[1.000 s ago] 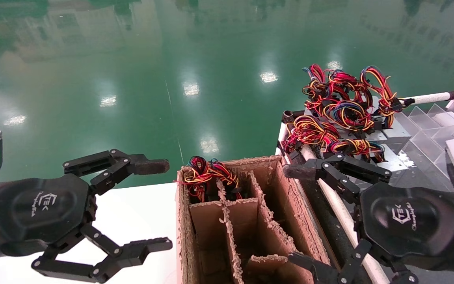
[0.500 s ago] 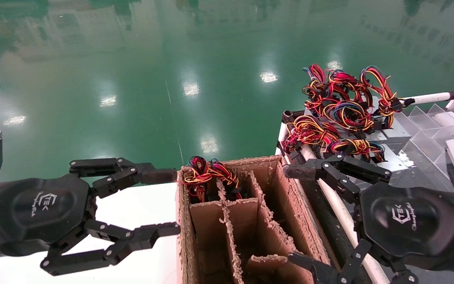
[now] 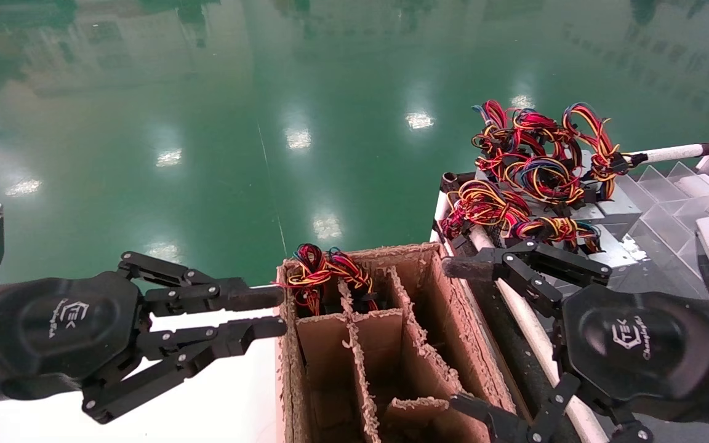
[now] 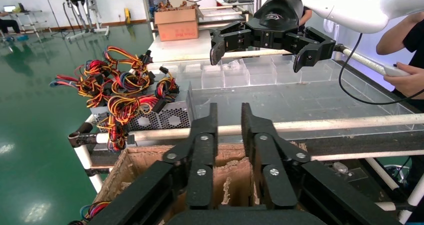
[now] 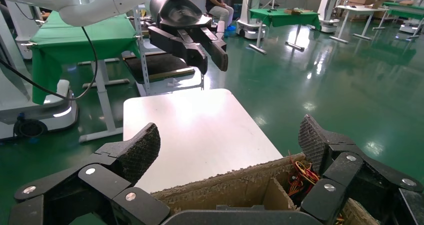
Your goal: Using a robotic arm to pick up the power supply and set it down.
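Note:
Several grey power supplies (image 3: 620, 210) lie piled on the rack at the right under tangled red, yellow and blue wires (image 3: 533, 161); the perforated side of one shows in the left wrist view (image 4: 171, 116). Another bunch of wires (image 3: 325, 272) sticks out of the cardboard carton's far-left compartment. My left gripper (image 3: 271, 312) hovers at the carton's left wall, its fingers drawn almost together with nothing between them. My right gripper (image 3: 460, 335) stands wide open over the carton's right edge, empty, just short of the pile.
The divided cardboard carton (image 3: 444, 301) sits between a white table (image 3: 207, 409) on the left and the pipe-framed rack (image 3: 536, 335) on the right. Clear plastic dividers (image 3: 668, 206) lie to the right of the pile. A person's hand (image 4: 407, 80) holds a pale, phone-like object beyond the rack.
My left gripper's fingers have closed from wide open to almost together, on nothing, while edging toward the carton. The right arm has not moved.

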You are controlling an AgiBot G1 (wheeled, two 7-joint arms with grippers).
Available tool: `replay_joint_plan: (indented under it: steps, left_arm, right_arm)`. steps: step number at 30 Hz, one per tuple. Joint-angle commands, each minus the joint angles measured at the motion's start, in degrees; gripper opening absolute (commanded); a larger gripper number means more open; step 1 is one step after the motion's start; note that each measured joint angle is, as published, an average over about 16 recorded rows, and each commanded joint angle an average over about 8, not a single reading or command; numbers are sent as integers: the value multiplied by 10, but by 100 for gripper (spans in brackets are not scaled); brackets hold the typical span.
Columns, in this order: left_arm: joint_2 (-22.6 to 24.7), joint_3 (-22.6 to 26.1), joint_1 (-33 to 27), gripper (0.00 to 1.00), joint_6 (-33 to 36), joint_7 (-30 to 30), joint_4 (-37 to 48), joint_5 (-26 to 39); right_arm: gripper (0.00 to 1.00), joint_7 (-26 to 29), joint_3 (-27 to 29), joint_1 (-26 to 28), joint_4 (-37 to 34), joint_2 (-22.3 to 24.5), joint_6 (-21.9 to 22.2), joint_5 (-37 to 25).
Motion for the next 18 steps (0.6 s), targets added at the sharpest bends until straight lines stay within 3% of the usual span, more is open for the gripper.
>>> replay_joint_plan:
  steps: [1,11,12,18]
  left_arm:
    - [0,0,0,0,0,0,0,0]
    - [0,0,0,0,0,0,0,0]
    - [0,0,0,6,0,0,0,0]
    - [0,0,0,81,0,0,0,0]
  right_arm:
    - [100,0,0,0,0,0,0,0]
    - [100,0,0,0,0,0,0,0]
    - [100,0,0,0,0,0,0,0]
    - [100,0,0,0,0,0,0,0]
